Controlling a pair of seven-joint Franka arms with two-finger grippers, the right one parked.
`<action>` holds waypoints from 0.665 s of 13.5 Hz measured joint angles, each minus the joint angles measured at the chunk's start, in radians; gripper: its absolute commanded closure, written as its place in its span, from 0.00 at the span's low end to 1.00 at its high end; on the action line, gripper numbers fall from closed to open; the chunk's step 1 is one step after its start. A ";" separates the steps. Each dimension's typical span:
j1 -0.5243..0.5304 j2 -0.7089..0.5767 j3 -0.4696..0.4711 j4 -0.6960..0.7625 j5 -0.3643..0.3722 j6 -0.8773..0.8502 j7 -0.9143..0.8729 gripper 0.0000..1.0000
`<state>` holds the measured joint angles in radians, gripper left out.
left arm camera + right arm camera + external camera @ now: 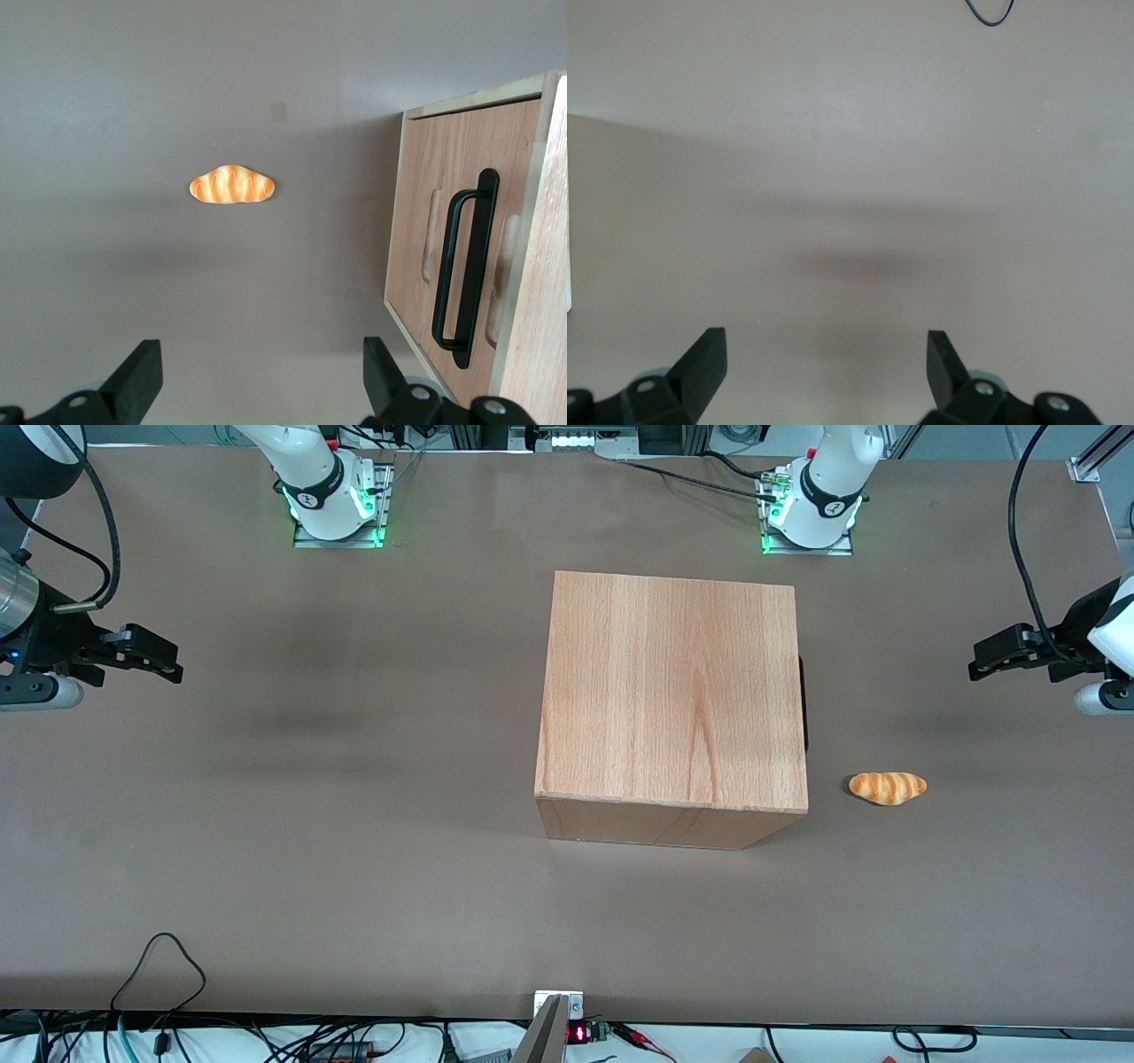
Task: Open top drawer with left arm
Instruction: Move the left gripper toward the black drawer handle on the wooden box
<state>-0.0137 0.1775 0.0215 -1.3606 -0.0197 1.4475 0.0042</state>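
The wooden box (671, 691) stands mid-table. Its front, with the top drawer (425, 248) and the drawer's long black handle (467, 266), faces the working arm's end of the table. The drawer sits flush in the box. In the front view only a dark sliver of the handle (803, 700) shows past the box's flat top. The left arm's gripper (979, 666) hangs above the table toward the working arm's end, well clear of the drawer front. It is open (261, 359), with only bare table between its fingers (142, 367).
A small croissant-shaped bread (888, 787) lies on the brown table (354, 824) between the box and the working arm, nearer to the front camera than the gripper. Its striped top (232, 185) shows in the left wrist view. Both arm bases (811, 509) stand at the table edge farthest from the front camera.
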 measured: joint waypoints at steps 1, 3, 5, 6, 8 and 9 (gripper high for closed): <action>0.000 0.000 0.000 0.000 0.000 0.000 0.000 0.00; 0.000 0.000 0.000 0.000 0.000 0.000 0.000 0.00; 0.000 0.000 0.000 -0.001 0.000 -0.001 0.000 0.00; -0.002 0.000 -0.002 -0.003 0.000 -0.004 0.000 0.00; -0.005 0.001 -0.005 -0.009 -0.001 -0.032 0.000 0.00; -0.007 0.005 -0.005 -0.016 -0.002 -0.041 0.000 0.00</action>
<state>-0.0204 0.1823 0.0162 -1.3767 -0.0215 1.4066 0.0042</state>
